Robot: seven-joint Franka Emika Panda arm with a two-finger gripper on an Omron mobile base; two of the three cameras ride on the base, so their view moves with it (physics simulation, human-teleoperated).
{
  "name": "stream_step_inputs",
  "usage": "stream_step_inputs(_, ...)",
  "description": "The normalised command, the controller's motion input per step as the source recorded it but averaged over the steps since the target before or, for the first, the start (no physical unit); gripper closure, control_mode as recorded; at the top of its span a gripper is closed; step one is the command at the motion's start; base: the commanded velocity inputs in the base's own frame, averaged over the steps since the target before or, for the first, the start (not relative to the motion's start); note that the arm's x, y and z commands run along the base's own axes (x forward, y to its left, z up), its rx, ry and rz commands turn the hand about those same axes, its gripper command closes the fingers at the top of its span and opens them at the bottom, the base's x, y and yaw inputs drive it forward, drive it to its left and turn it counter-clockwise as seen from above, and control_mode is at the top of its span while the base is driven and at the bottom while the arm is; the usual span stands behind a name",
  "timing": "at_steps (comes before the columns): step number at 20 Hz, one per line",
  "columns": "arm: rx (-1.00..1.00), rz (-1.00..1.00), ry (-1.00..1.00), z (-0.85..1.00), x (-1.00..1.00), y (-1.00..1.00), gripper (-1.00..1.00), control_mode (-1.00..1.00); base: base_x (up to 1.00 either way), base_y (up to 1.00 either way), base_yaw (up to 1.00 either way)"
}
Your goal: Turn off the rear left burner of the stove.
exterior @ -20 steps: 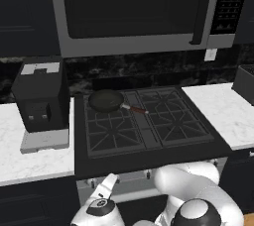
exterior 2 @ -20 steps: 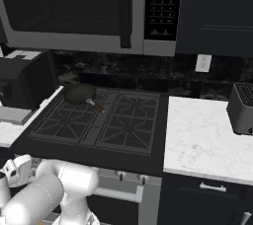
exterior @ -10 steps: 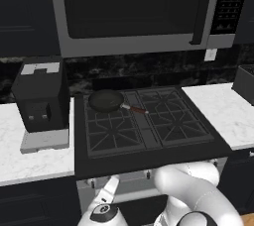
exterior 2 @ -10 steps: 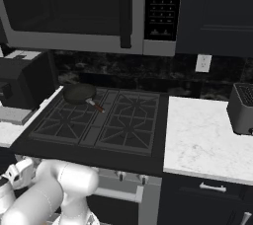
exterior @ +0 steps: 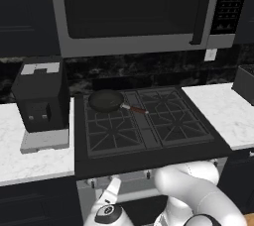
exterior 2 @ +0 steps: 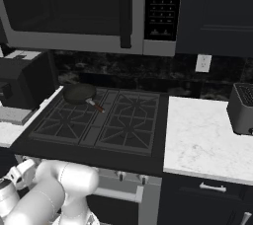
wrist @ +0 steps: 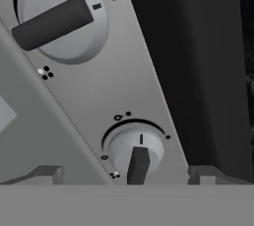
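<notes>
Your tool (wrist: 126, 174) dropped lower to the stove (exterior: 149, 153) front — fingers apart around a small knob (wrist: 136, 151) at 6 o'clock, ready to turn.

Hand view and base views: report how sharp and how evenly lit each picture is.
Hand view: two stove knobs, the far knob and the near knob, look soft-edged at close range, under flat grey light without glare. Left base view: the stove and pan are dim but crisp, the marble counter brightest. Right base view: similarly dark cabinets, with the toaster clear.
</notes>
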Motion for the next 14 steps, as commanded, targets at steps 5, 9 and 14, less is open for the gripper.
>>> stream_step_inputs(5,0.02,0.08,-0.04,0.00,0.12,-0.18,-1.00,-1.00,0.00,0.00,0.00)
stream_step_inputs(9,0.04,0.07,-0.11,0.00,0.02,-0.27,-1.00,-1.00,0.00,0.00,0.00)
stream_step_inputs(14,0.04,0.06,-0.14,0.03,0.00,-0.25,-1.00,-1.00,0.00,0.00,0.00)
